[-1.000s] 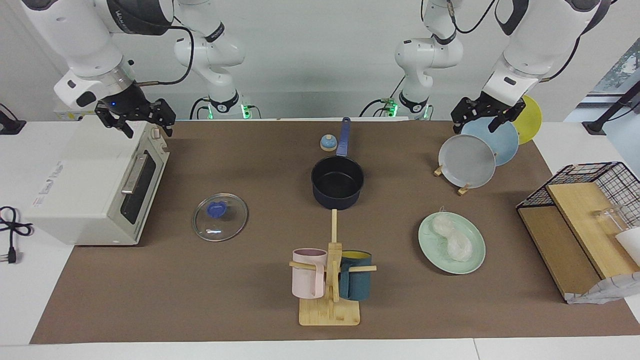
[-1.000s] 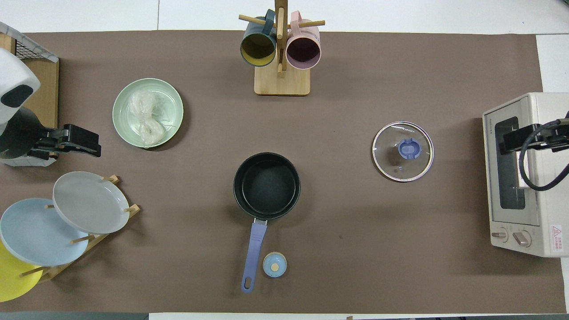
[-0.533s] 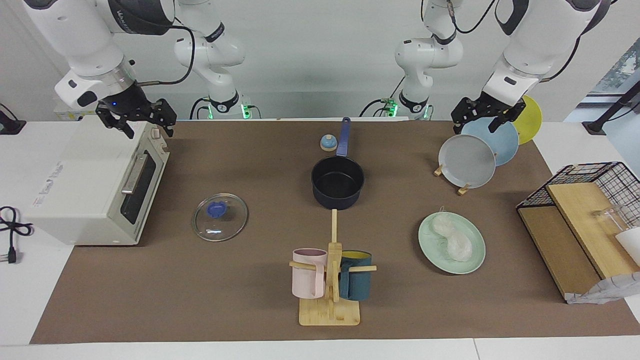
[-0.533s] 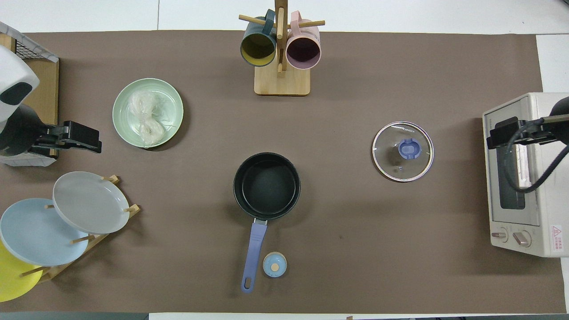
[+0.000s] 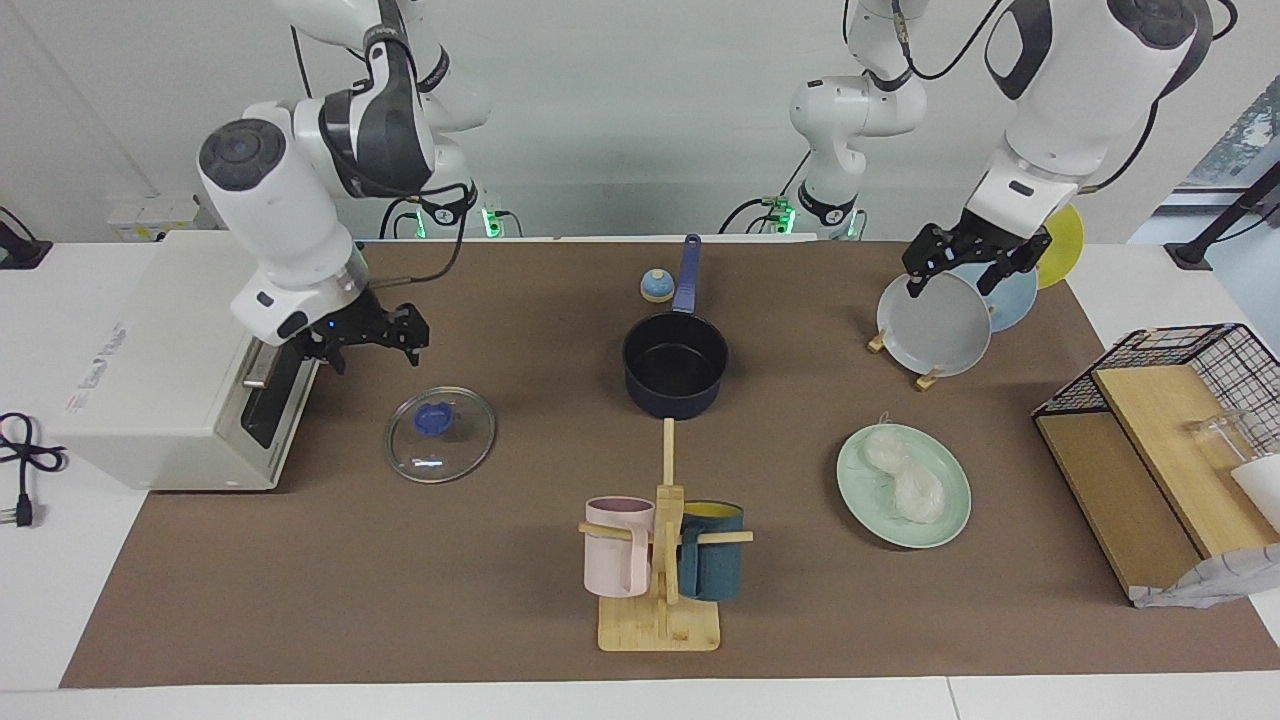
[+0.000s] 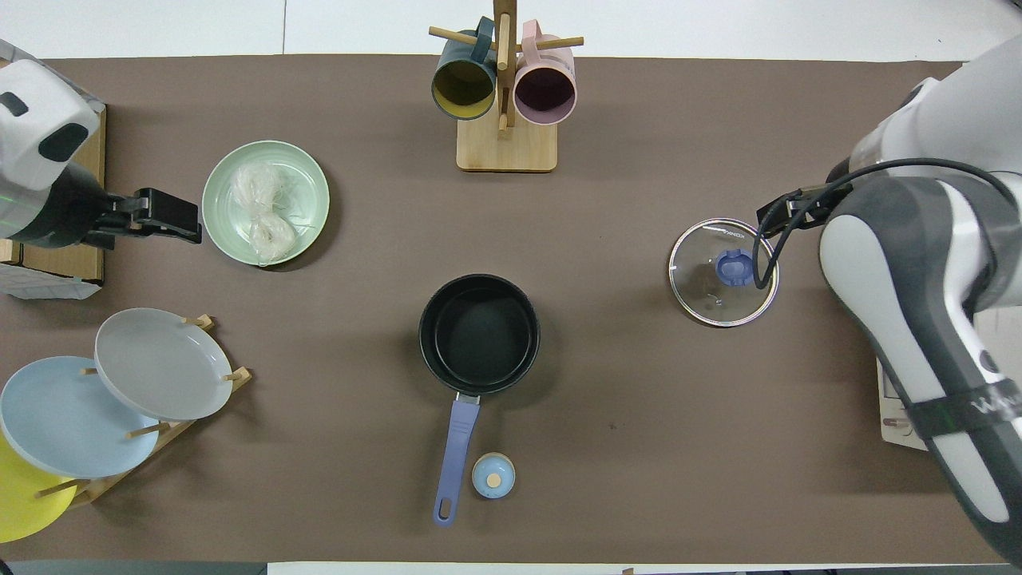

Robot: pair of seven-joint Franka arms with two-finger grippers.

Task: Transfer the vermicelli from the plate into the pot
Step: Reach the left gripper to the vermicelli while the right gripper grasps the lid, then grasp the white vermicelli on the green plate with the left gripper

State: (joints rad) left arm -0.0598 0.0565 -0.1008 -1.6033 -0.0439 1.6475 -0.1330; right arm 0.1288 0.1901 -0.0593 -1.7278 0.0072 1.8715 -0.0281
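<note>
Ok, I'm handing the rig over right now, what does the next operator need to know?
Left gripper: open, empty, up near the green plate.
Right gripper: open, empty, in the air between the toaster oven and the glass lid.
Vermicelli: both bundles on the green plate, toward the left arm's end of the table.
Pot: mid-table, uncovered, nothing in it, handle pointing toward the robots.
Done: nothing moved yet.
Left: pick up both bundles and drop them into the pot.
</note>
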